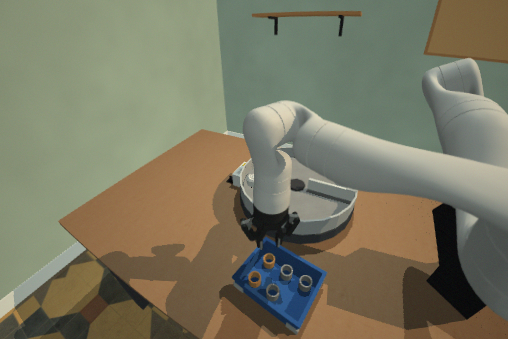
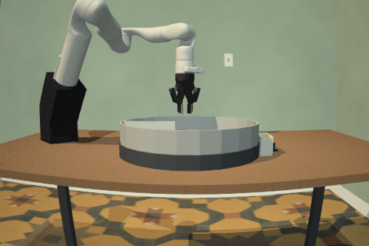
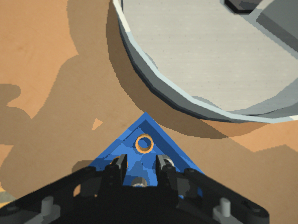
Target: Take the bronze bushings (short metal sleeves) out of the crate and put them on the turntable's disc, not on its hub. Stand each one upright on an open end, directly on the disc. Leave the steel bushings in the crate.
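Observation:
The blue crate [image 1: 296, 308] [image 3: 172, 142] holds two bronze bushings: one [image 1: 269, 266] [image 3: 136, 144] near its back corner, the other [image 1: 254, 285] toward its left side. Three steel bushings [image 1: 286, 278] [image 1: 305, 289] [image 1: 272, 298] also stand in it. My gripper [image 1: 269, 244] [image 2: 185, 109] [image 3: 141, 162] points down, partly open and empty, above the crate's back corner area. The turntable's grey disc [image 1: 312, 208] [image 3: 175, 55] lies behind the crate, with the dark hub [image 1: 298, 185] [image 3: 243, 5] at its middle. No bushing shows on its visible part; my arm hides some of it.
A raised wall [image 2: 189, 143] rings the turntable, and a straight divider [image 1: 330, 189] [image 3: 280, 25] runs from near the hub to the rim. A small pale box [image 1: 239, 175] [image 2: 266, 144] stands against the turntable's outside. The crate stands close to the turntable.

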Robot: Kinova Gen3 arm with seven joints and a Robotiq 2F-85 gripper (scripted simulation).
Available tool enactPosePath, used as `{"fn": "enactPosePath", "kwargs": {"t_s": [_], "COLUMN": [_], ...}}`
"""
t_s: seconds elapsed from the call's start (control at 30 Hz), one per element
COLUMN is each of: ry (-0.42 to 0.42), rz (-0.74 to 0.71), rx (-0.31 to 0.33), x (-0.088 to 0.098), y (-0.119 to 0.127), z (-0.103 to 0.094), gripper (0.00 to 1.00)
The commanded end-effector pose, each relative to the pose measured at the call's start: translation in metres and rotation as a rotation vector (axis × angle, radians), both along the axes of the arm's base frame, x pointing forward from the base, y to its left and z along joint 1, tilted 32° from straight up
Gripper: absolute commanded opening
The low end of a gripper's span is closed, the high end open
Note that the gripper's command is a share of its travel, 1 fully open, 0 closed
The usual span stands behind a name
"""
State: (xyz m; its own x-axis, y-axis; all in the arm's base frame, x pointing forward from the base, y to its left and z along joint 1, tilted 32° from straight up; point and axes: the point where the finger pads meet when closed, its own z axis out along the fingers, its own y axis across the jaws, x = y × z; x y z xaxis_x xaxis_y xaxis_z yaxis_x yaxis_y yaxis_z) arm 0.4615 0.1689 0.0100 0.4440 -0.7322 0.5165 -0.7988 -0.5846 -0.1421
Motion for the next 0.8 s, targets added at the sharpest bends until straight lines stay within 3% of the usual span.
{"fn": "enactPosePath", "kwargs": {"t_s": [0.0, 0.3, 0.77], "ry": [-0.009, -0.009, -0.008], "rz": [-0.009, -0.01, -0.011], "rx": [-0.003, -0.003, -0.005], "x": [0.009, 0.021, 0.02], "y": [-0.008, -0.018, -0.019], "z": [-0.013, -0.039, -0.038], "gripper": [0.39, 0.39, 0.39]}}
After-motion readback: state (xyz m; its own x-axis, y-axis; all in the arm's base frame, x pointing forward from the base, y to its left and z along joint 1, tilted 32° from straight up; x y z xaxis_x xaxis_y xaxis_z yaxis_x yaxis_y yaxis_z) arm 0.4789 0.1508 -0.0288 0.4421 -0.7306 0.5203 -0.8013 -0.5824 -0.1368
